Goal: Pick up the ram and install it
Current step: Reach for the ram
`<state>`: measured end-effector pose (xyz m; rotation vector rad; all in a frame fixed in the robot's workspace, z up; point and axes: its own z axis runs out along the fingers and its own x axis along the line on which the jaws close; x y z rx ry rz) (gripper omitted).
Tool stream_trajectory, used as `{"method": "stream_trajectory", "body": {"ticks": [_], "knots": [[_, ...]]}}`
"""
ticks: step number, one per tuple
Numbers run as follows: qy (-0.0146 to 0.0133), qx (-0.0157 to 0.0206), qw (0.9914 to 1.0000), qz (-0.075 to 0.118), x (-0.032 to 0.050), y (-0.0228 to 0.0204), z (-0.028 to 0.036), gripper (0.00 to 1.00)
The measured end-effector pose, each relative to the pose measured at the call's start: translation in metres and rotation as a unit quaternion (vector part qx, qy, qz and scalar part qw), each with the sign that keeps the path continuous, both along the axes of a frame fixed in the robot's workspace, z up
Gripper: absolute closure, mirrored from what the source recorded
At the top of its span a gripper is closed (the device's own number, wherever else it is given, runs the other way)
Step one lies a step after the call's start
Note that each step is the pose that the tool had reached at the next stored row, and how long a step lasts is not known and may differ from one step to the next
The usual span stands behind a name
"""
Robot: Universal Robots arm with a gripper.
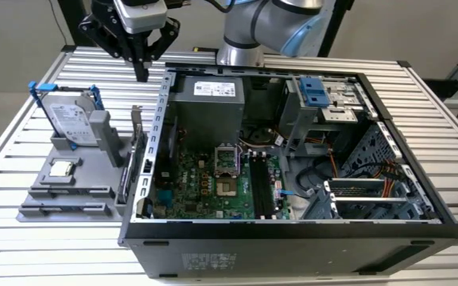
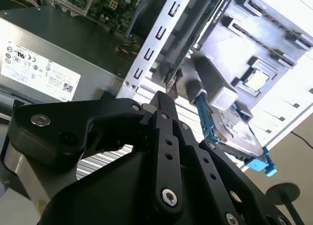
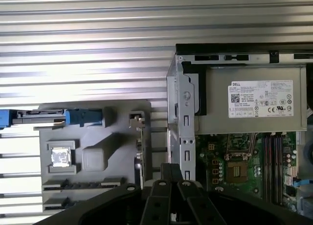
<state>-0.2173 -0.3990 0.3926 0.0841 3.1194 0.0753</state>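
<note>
While the gripper (image 1: 141, 75) hangs pinched together above the slatted (silvery) table (image 1: 54, 244), pale floor (image 1: 6, 36) shows beyond.

**Clearance: open over the table, tight along the case wall**

The gripper (image 1: 141, 74) hangs above the slatted table (image 1: 70, 65) with free air round its tips. Just beside it, toward the exterior view's right, rises the perforated side wall (image 1: 163, 119) of the computer case. A thin upright board (image 1: 136, 149) stands between that wall and the grey holder (image 1: 54, 199), leaving only narrow gaps. The hard drive (image 1: 68, 122) stands tall on the holder. Inside the case, the power supply (image 1: 209, 107) and drive cage (image 1: 321, 113) hem in the motherboard (image 1: 205, 179), which is open from above
</note>
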Motion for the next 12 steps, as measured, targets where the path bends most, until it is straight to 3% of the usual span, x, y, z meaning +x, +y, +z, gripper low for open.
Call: {"method": "stream_trajectory", "body": {"ticks": [12], "knots": [[0.0000, 0.0000, 1.00000, 0.003, -0.0298, 0.0000, 0.0000, 1.00]]}}
